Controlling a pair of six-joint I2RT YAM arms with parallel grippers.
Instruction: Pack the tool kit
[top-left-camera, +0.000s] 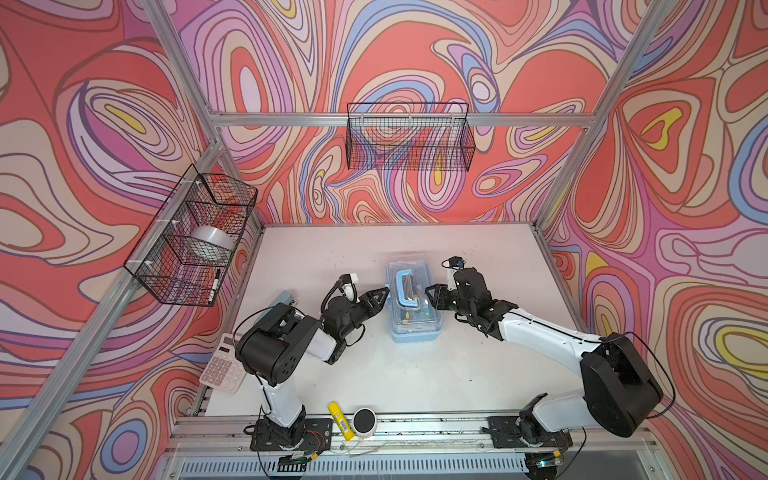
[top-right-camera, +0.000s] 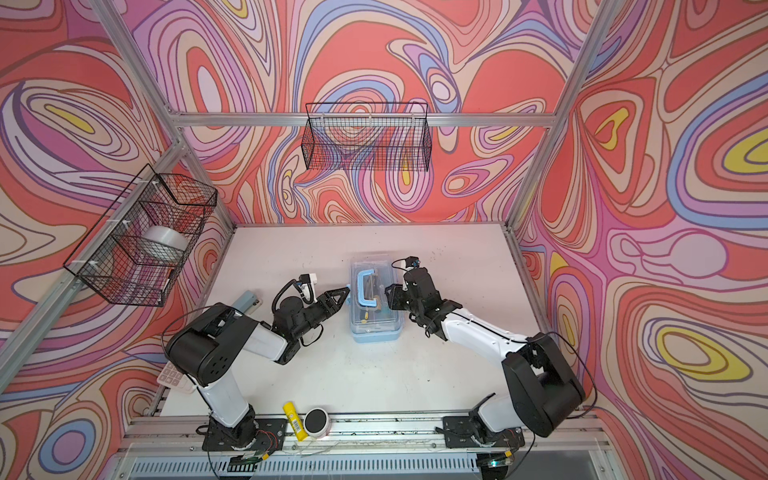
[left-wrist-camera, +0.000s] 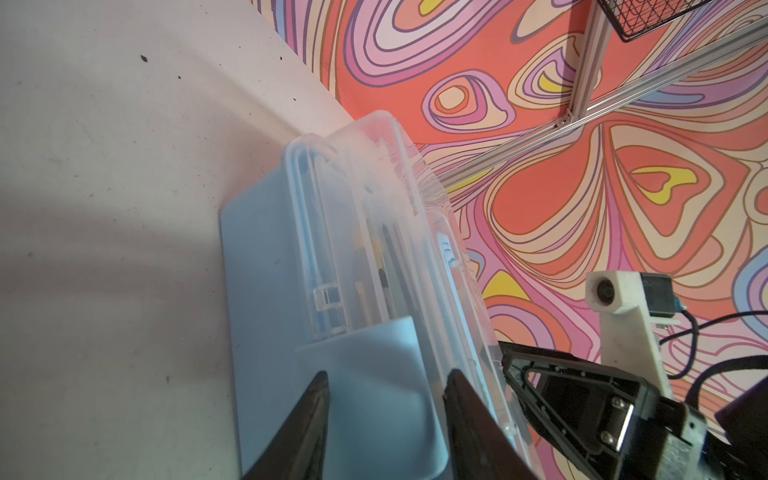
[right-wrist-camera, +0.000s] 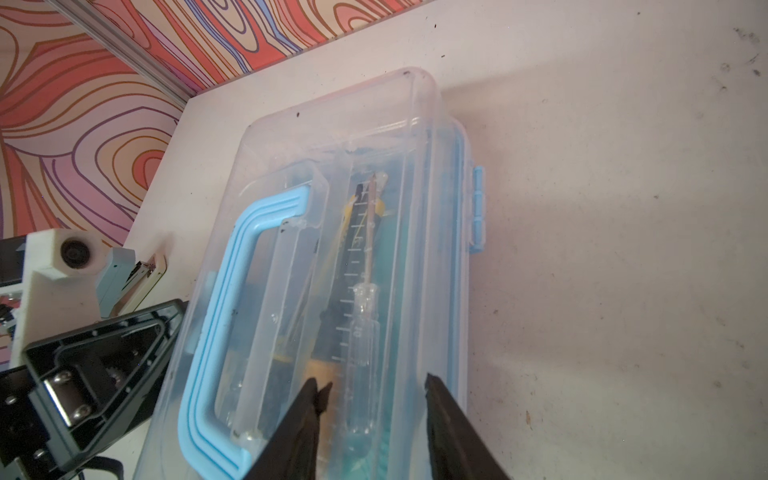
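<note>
The tool kit (top-left-camera: 411, 309) (top-right-camera: 376, 309) lies mid-table, a light-blue case whose clear lid is down and whose blue handle (right-wrist-camera: 232, 291) lies flat on top. A clear-handled screwdriver (right-wrist-camera: 363, 328) and a yellow-black utility knife (right-wrist-camera: 357, 208) show through the lid. My left gripper (top-left-camera: 384, 293) (top-right-camera: 347, 291) (left-wrist-camera: 388, 374) is at the case's left side, jaws apart on either side of the light-blue latch flap (left-wrist-camera: 365, 353). From the right, my right gripper (top-left-camera: 430, 293) (top-right-camera: 388, 295) (right-wrist-camera: 370, 378) hangs over the lid, open and holding nothing.
A grey-blue stapler (top-left-camera: 282, 301) and a pink calculator (top-left-camera: 220, 365) lie at the table's left edge behind my left arm. A yellow stick (top-left-camera: 340, 419) and a round black-topped puck (top-left-camera: 364, 422) sit on the front rail. Wire baskets hang on the left wall (top-left-camera: 195, 237) and back wall (top-left-camera: 409, 137).
</note>
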